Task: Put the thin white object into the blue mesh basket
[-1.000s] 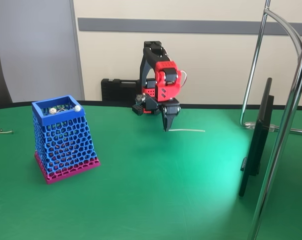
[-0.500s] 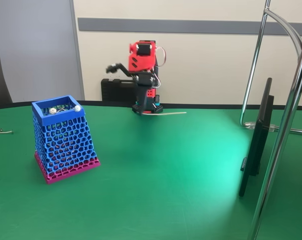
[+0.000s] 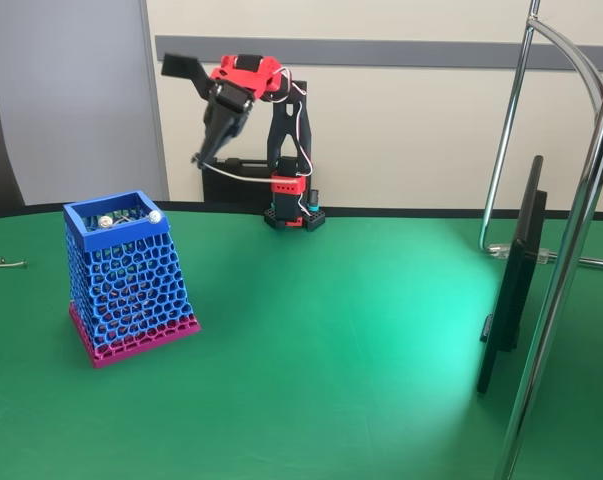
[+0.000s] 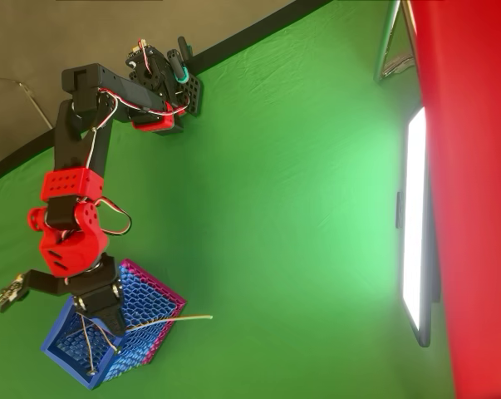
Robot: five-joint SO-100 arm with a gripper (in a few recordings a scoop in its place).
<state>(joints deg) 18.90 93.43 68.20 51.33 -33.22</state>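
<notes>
Green table (image 3: 331, 380) carries the blue mesh basket (image 3: 121, 275) nearest. Farther back, the raised gripper (image 3: 203, 152) is clenched on the thin white object (image 3: 243, 178), which trails sideways. It should center the cord over the rim, then lower before releasing.

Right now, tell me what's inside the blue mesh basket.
Inside the blue mesh basket, small pale round pieces sit near the rim, with thin sticks. The tool covers part; the bottom is hidden.

Bright, glare on green table (image 3: 381, 330)
</notes>
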